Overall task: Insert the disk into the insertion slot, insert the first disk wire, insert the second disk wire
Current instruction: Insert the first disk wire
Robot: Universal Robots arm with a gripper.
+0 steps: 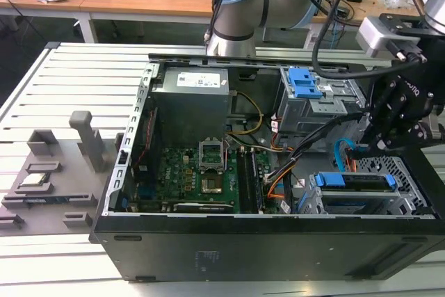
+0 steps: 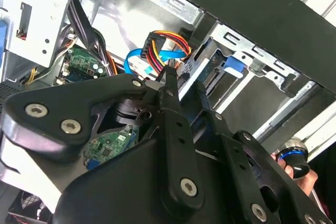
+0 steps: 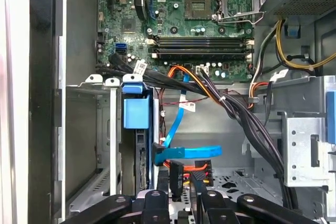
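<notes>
Behind the slotted disk (image 1: 354, 180), the gripper (image 3: 179, 182) looks open beside a black plug (image 3: 177, 172); likely wire 2; seating needs square alignment.

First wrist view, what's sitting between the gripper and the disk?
In the first wrist view, a blue flat cable with a black plug end lies between the gripper and the disk.

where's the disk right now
On the exterior view's right, the disk sits in the insertion slot at the case's near corner, just below the gripper.
</notes>
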